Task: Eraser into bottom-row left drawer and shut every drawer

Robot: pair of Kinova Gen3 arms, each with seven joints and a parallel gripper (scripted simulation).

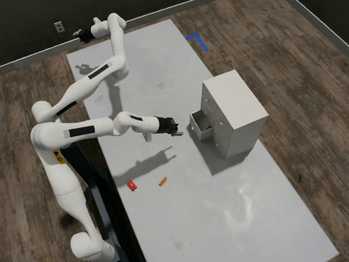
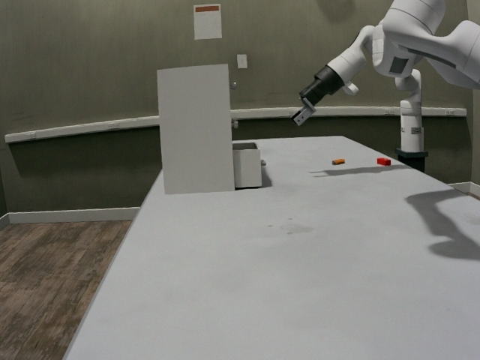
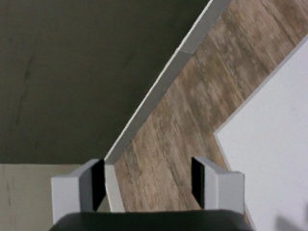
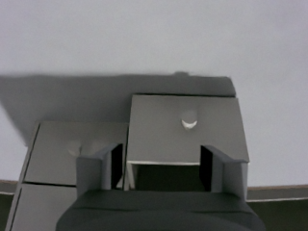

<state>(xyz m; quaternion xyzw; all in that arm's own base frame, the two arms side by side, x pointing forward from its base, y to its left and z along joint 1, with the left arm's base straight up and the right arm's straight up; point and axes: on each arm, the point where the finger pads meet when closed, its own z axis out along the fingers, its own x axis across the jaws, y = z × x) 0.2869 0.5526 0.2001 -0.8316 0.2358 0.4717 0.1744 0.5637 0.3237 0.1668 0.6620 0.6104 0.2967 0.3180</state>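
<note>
Fully open and empty, the right claw (image 1: 180, 129) (image 2: 298, 121) (image 4: 161, 161) is hovering before the bottom-left drawer (image 1: 196, 127) (image 2: 247, 168) (image 4: 159, 125), likely lining up to shut it; a red item (image 1: 209, 127), presumably the eraser, is lying inside. The left claw (image 1: 79, 36) (image 3: 148, 176), wide and empty, is keeping clear.

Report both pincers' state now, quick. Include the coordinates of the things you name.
Left pincer (image 1: 77, 36) (image 3: 148, 185): open, holding nothing.
Right pincer (image 1: 179, 129) (image 2: 301, 112) (image 4: 161, 168): open, holding nothing.
</note>
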